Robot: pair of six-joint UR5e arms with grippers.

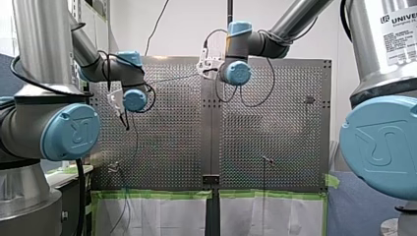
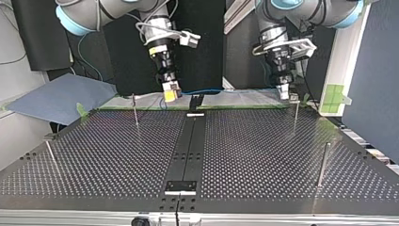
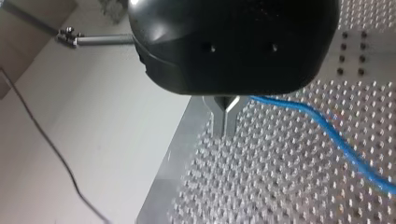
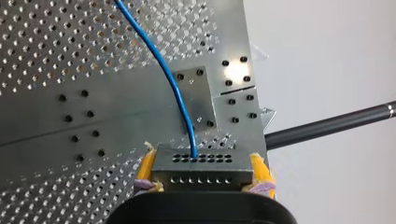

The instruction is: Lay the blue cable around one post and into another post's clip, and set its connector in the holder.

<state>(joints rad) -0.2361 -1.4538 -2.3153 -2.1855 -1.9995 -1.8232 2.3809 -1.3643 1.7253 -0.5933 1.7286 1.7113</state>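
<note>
Right gripper (image 2: 171, 93) clamped on connector (image 4: 200, 170) at table's far edge. Cable (image 2: 226, 90) runs across to left gripper (image 3: 225, 127), whose fingers look pinched shut on it, though it's partly hidden. Next: wrap post (image 2: 295, 115) under light tension, seat connector last.

This is a robotics lab, set up as a test bench. My left arm (image 1: 29, 59) and my right arm (image 1: 373, 49), grey industrial machines with blue joint caps, stand at a metal table (image 2: 263, 150) drilled all over with rows of small holes. Thin metal posts (image 2: 323, 165) rise from the table. Green tape (image 1: 157, 194) marks its edge. A bare white wall (image 1: 182, 29), a black backdrop (image 2: 127, 61) and a loose wire (image 1: 156, 24) hanging in the open complete the workroom look.
</note>
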